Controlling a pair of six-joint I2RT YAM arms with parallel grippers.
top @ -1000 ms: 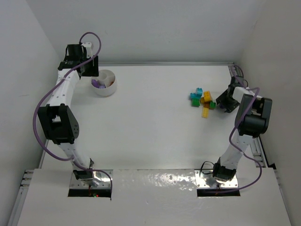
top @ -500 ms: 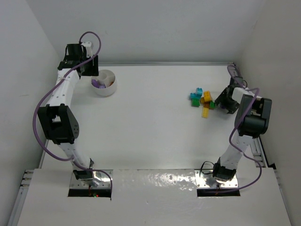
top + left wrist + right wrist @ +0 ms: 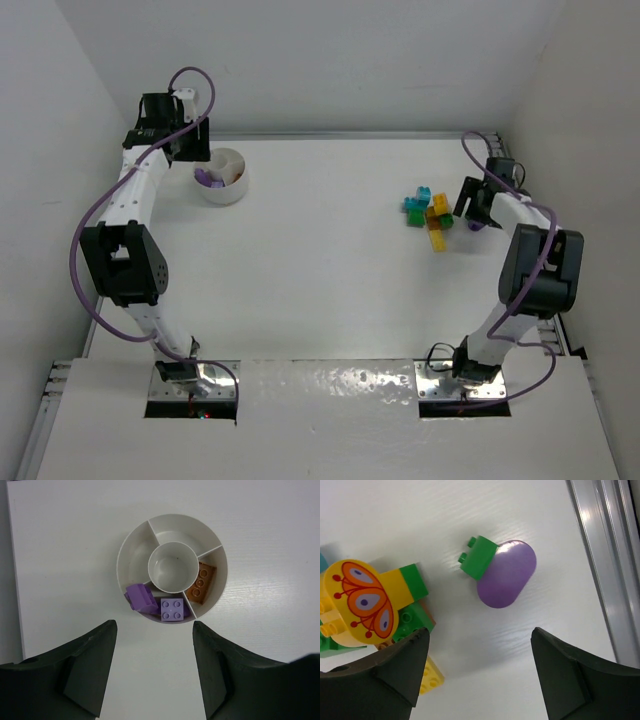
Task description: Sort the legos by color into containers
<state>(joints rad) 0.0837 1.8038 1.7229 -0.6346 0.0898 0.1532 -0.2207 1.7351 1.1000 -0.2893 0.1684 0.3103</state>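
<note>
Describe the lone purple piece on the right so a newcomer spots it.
Find the metal rail on the table's right edge. Left of it lies a rounded purple piece with a small green brick at one end. Unlike the pile's bricks, it is purple and sits apart.
</note>
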